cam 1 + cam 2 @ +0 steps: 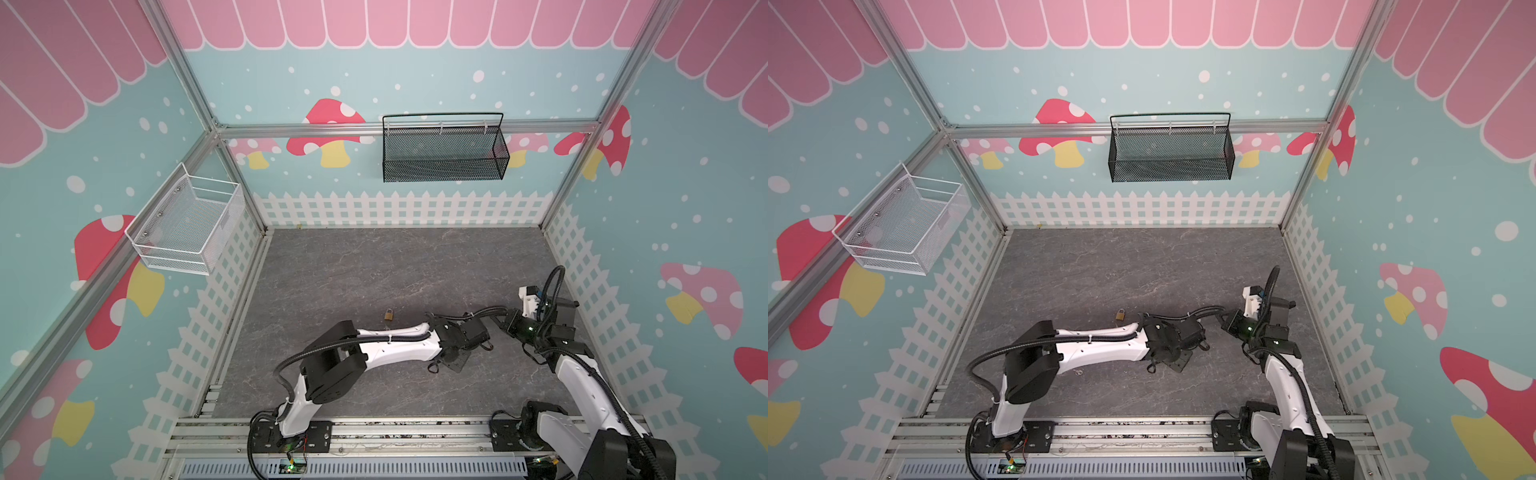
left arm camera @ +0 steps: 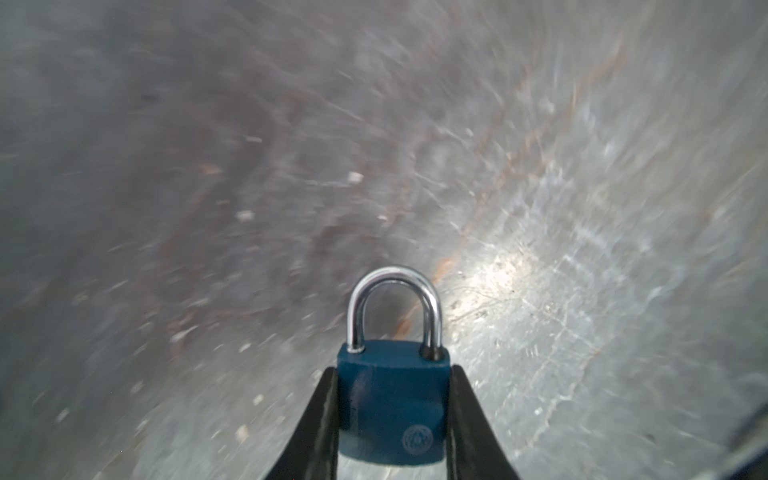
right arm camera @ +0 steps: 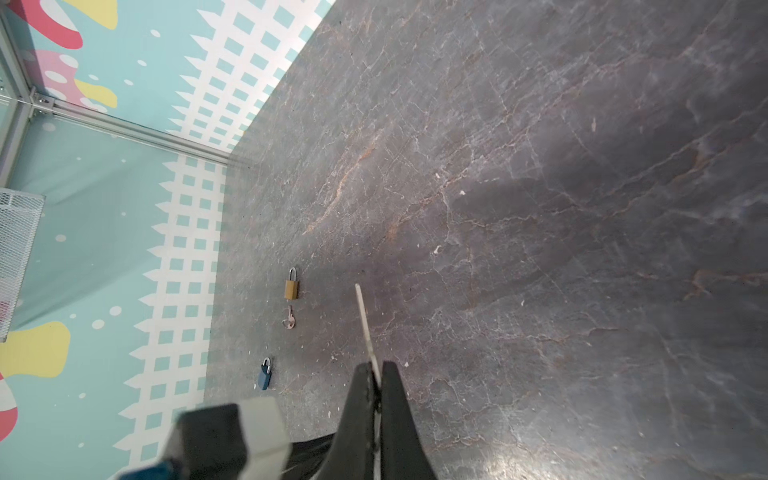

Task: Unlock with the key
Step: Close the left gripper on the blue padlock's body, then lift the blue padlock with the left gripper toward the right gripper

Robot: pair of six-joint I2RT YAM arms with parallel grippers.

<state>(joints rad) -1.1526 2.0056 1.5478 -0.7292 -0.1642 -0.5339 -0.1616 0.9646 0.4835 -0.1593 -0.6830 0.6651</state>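
My left gripper (image 2: 392, 369) is shut on the body of a blue padlock (image 2: 392, 415). Its silver shackle (image 2: 395, 307) is closed and points away from the wrist, over the blurred floor. In both top views this gripper (image 1: 455, 362) hangs low over the floor right of centre, and the lock it holds is hidden there. My right gripper (image 3: 377, 365) is shut on a thin silver key (image 3: 365, 324), seen edge-on, with its blade sticking out past the fingertips. In a top view the right gripper (image 1: 503, 321) sits just right of the left one.
A brass padlock (image 3: 291, 286) (image 1: 389, 314) lies on the grey marbled floor (image 1: 374, 270). A loose key (image 3: 289, 320) and a second small blue padlock (image 3: 264, 374) lie next to it. A white wire basket (image 1: 187, 226) and a black mesh basket (image 1: 444, 149) hang on the walls.
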